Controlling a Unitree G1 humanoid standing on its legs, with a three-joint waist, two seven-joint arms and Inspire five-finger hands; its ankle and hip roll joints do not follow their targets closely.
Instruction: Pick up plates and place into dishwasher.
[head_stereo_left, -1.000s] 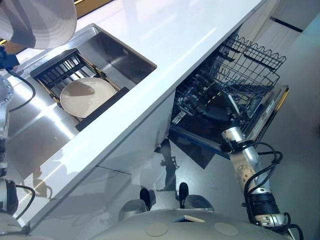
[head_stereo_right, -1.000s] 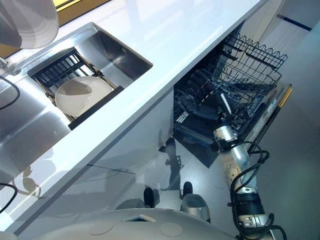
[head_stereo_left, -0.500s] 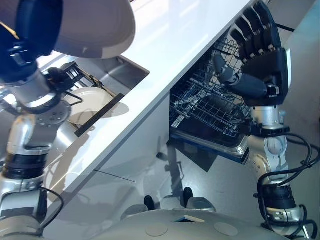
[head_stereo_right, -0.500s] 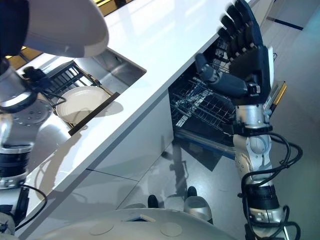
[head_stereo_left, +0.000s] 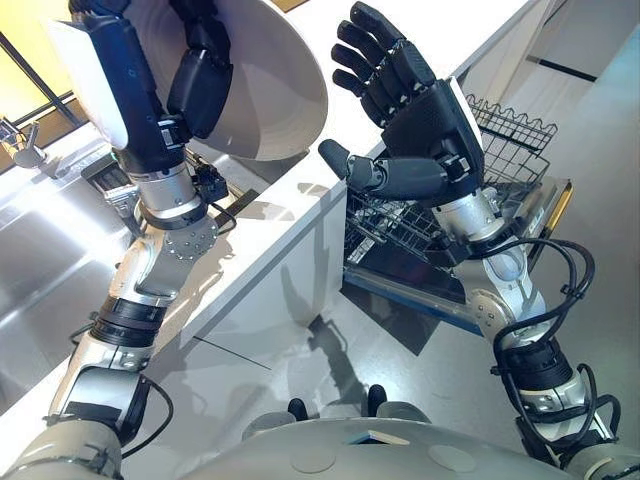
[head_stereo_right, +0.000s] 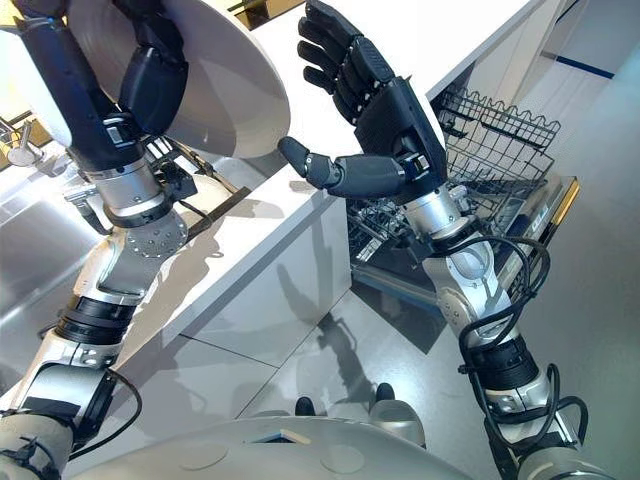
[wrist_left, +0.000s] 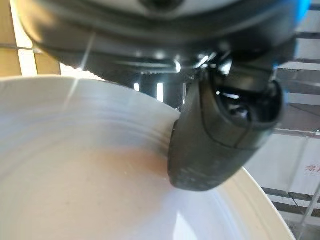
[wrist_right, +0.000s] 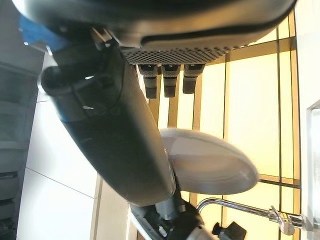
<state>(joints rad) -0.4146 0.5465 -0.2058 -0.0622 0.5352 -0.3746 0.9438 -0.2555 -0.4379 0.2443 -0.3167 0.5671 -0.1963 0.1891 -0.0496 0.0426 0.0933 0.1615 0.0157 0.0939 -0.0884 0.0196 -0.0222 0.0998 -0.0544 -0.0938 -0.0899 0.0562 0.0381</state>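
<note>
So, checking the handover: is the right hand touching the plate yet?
Apart. The left eye view shows white counter between the open right hand and the plate in the left hand.

The plate (head_stereo_left: 265, 85) is plain white, a bit creamy, with no pattern. The left hand (head_stereo_left: 195, 85) is black with a white side. The right hand (head_stereo_left: 415, 115) is black. The table (head_stereo_left: 300, 215) is bright white. The dishwasher rack (head_stereo_left: 500, 125) is dark wire. The sink (head_stereo_left: 40, 250) is shiny silver. The floor (head_stereo_left: 600, 200) is grey.
</note>
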